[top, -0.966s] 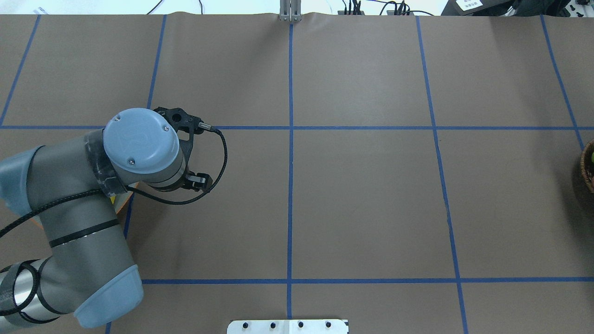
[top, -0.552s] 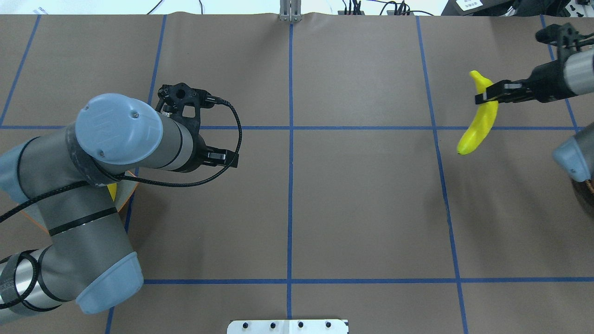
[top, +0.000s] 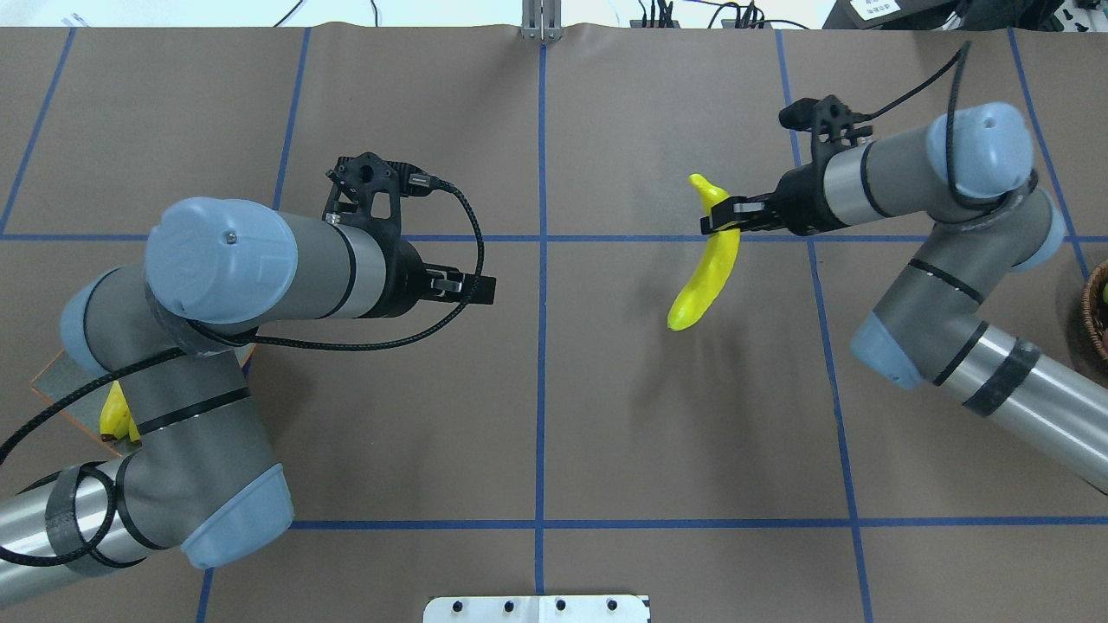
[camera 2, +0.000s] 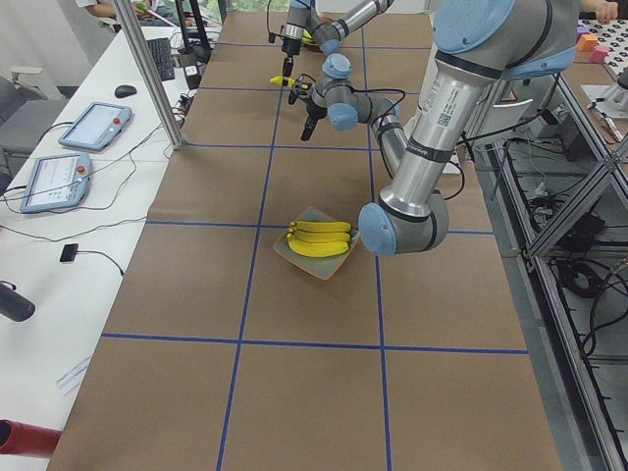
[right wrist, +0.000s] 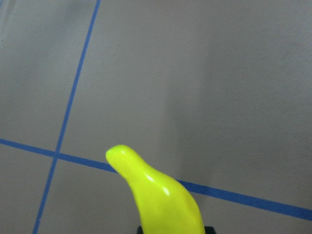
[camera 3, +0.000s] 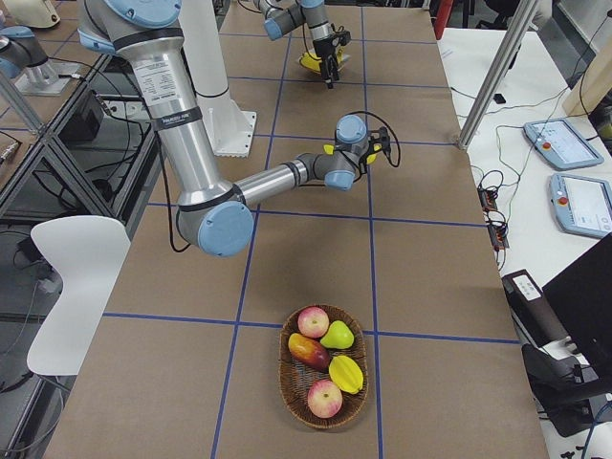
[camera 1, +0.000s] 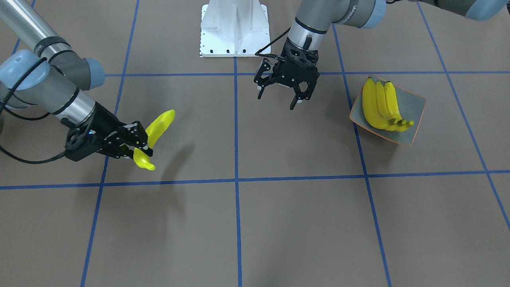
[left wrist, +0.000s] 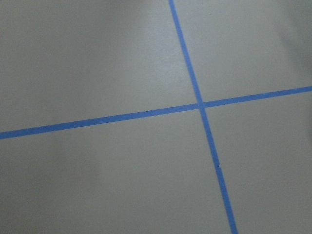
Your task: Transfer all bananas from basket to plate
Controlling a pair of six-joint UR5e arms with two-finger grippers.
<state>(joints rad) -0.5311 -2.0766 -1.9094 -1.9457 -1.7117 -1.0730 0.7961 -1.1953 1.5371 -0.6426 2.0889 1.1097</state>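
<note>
My right gripper (top: 718,221) is shut on a yellow banana (top: 705,272) and holds it above the table, right of centre. It also shows in the front view (camera 1: 137,148) with the banana (camera 1: 158,126), and the banana fills the bottom of the right wrist view (right wrist: 163,202). My left gripper (top: 472,287) is open and empty above the table left of centre, as the front view (camera 1: 277,101) also shows. The grey-green plate (camera 1: 414,105) with an orange rim holds three bananas (camera 1: 378,105) side by side. In the overhead view the plate (top: 61,376) is mostly hidden under my left arm.
A woven basket (camera 3: 283,368) with apples and other fruit stands at the table's right end; only its edge (top: 1095,311) shows overhead. The white robot base (camera 1: 235,28) is at the near edge. Blue tape lines cross the brown table.
My right arm has come in from the right and carried the banana leftward. My left arm has swung right, away from the plate, uncovering part of it.
</note>
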